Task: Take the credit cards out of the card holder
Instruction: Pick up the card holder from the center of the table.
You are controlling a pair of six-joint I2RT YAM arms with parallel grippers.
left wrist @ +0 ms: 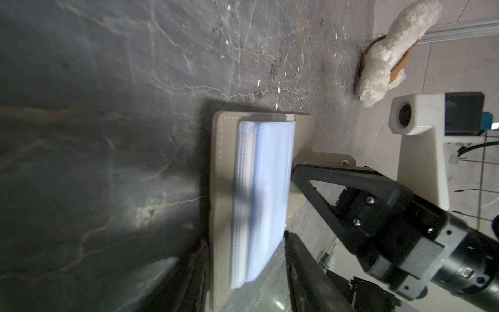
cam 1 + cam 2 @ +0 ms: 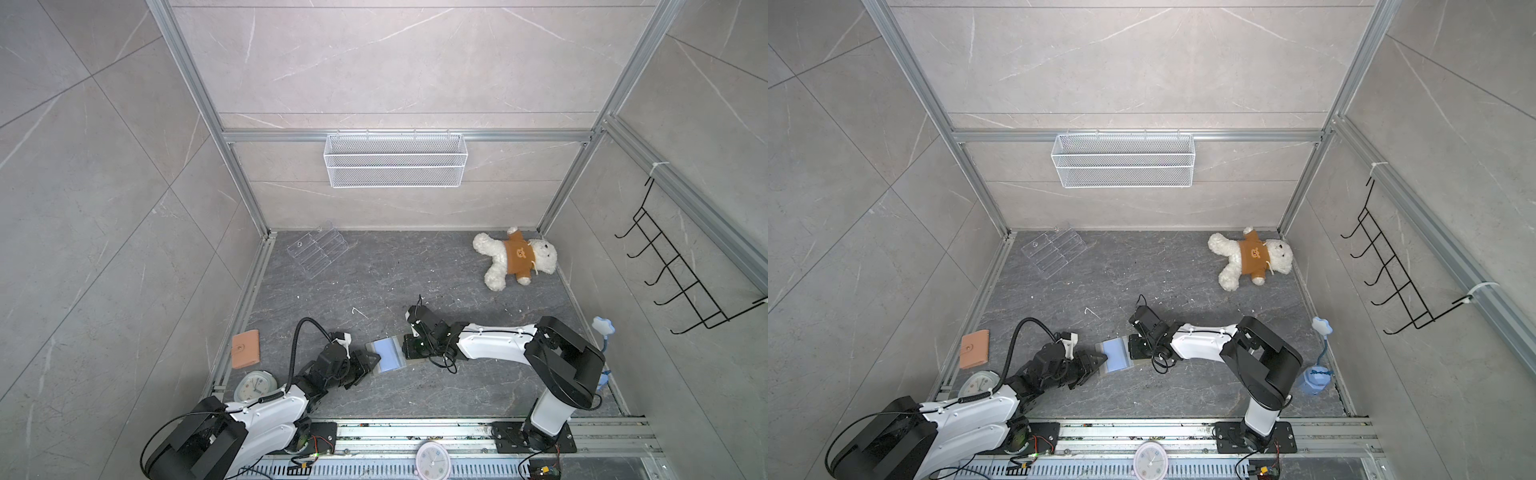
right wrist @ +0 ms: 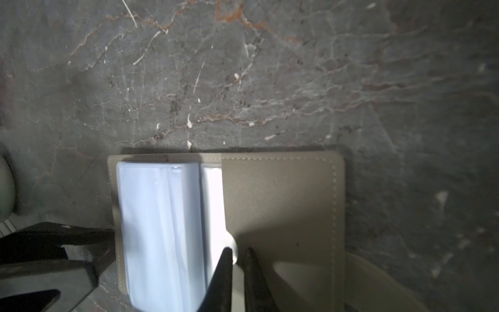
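In a top view the left gripper (image 2: 371, 360), jaws apart, straddles the 9 o'clock end of the open card holder (image 2: 388, 357). The right gripper (image 3: 239, 252), jaws almost together, is on its 3 o'clock flap (image 3: 283, 202). The slot (image 3: 222, 189) there opens toward 9. A pale strip (image 3: 213, 202) in it may be the credit cards.

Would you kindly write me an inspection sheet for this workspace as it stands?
Surface: dark marbled tabletop, pale flecks.
Job's things: card holder lies open, blue sleeves up; no card seen outside it.
Clutter: tan wallet, clear stand, teddy bear, clock, second clock, blue object.
Grippers: left gripper open at holder's edge; right gripper jaws nearly closed at pocket notch, grip unclear.
Cables: black cable loops over left arm; loose loop by right wrist.
Surroundings: wire basket on back wall, hook rack on side wall.
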